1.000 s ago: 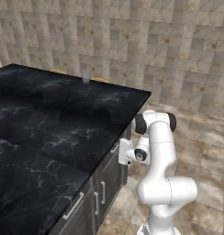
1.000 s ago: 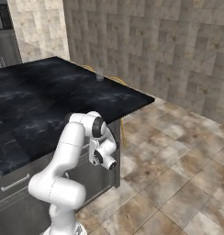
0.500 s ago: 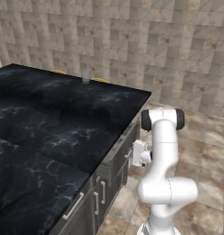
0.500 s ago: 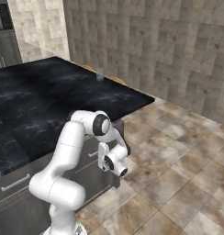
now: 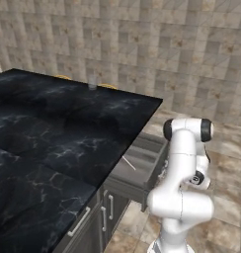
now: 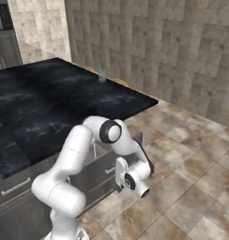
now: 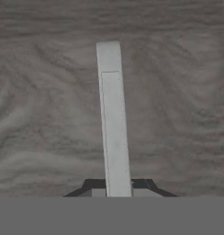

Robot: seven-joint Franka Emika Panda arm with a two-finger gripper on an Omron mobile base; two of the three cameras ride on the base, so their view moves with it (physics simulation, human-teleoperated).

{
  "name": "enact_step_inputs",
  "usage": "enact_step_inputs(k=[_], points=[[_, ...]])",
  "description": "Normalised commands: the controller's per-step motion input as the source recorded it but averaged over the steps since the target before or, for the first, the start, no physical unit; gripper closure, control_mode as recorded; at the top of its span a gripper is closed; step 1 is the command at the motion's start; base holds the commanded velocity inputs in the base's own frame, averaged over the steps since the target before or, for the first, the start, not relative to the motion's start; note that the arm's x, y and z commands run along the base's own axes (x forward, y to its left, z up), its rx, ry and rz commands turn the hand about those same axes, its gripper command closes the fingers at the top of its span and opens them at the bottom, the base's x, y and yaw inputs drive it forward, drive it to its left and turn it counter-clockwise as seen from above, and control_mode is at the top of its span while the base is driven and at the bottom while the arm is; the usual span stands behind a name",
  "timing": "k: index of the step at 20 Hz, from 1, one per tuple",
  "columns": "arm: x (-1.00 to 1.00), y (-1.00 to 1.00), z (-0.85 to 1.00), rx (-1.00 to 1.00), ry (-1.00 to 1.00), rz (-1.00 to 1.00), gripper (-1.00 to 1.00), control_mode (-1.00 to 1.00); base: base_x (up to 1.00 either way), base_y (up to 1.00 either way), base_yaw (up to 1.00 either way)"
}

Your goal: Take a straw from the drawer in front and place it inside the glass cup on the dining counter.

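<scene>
I have the gripper (image 7: 118, 186) closed on a pale bar (image 7: 114, 124), which runs straight up toward 12 o'clock over a grey grained panel in the hand view. From the left base view the drawer (image 5: 135, 189) stands open beyond the edge of the dining counter (image 5: 68, 128), jutting toward 4 o'clock. The straw (image 5: 128, 162) lies flat inside it, near the counter's overhang. The glass cup (image 5: 92, 82) stands upright at the slab's far edge, around 11 o'clock and well apart from the drawer. Bare tiled floor (image 6: 187, 183) spreads wide at 3 o'clock, up to the stone wall (image 6: 182, 56).
</scene>
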Motion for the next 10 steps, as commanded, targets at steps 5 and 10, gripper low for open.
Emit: enact_step_inputs(k=[5, 10], points=[[-0.82, -1.00, 0.00, 0.00, -0.05, 0.01, 1.00, -1.00, 0.00, 0.00, 0.00], [-0.74, -1.00, 0.00, 0.00, -0.03, 0.01, 1.00, -1.00, 0.00, 0.00, 0.00]])
